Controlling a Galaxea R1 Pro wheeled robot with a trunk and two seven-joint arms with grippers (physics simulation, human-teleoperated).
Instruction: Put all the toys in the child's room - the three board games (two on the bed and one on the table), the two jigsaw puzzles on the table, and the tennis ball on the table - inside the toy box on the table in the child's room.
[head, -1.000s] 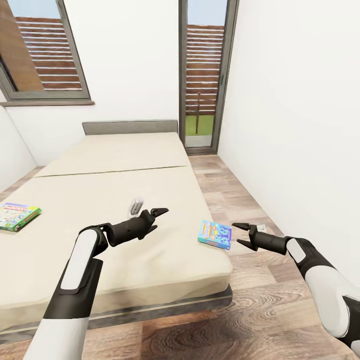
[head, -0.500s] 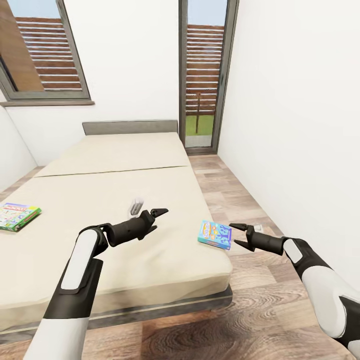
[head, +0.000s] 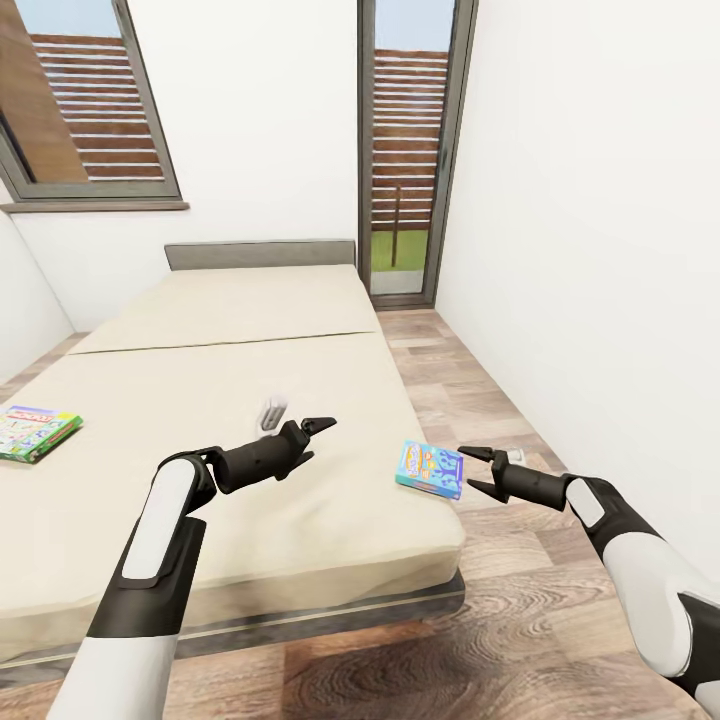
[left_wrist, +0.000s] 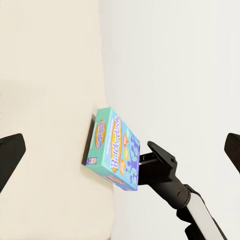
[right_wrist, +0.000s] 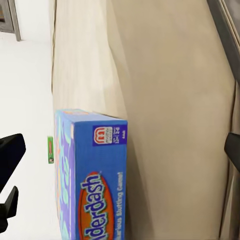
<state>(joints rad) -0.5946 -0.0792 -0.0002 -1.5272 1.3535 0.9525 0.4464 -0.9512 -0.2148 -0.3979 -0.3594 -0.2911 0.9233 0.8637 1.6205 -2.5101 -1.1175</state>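
Bed (head: 230, 400) takes up the middle of the head view, its beige mattress running away toward a grey headboard. A blue board game (head: 430, 469) lies at the mattress corner at about four o'clock from the picture's centre, and a green board game (head: 38, 432) lies at the mattress edge near nine o'clock. The right pincer (head: 473, 470) hangs over the wood floor (head: 470, 400) just beside the blue box, at its three o'clock, jaws spread and apart from the box. Against a second ago it has slid slightly toward the box and sits a touch lower; over the last half second it has scarcely shifted. The left pincer (head: 318, 424) hovers above the mattress in the same place as before, and whether it is open I cannot tell here. Both boxes lie where they lay.

From the left wrist, the blue board game (left_wrist: 116, 148) lies at the mattress edge with the right pincer's dark fingers (left_wrist: 157, 156) close against its far side; the left fingertips (left_wrist: 11, 152) stand wide apart.

From the right wrist, the blue box (right_wrist: 92, 177) shows close up with lettering on an orange oval, between the spread fingertips (right_wrist: 10, 152).
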